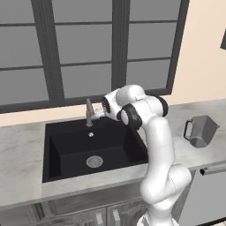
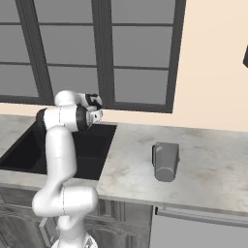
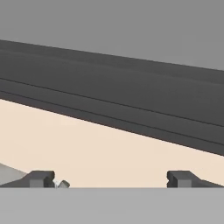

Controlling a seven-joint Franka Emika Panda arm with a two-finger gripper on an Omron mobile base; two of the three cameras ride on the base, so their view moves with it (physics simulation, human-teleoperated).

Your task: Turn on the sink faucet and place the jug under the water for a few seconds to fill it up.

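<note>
The fingers (image 3: 111, 179), wide apart and empty, sit just right of the faucet (image 1: 89, 113) (no water yet); the jug (image 1: 201, 131) stands well right on the counter (image 2: 203, 169).

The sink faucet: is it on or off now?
Off. No blue stream falls from the sink faucet into the sink; the basin looks dry.

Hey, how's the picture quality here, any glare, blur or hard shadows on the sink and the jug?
Left base view: flat even light, no glare; the sink reads matte black. Right base view: the jug is sharp, with only a faint shadow. Hand view: sharp, coarse rendering.
</note>
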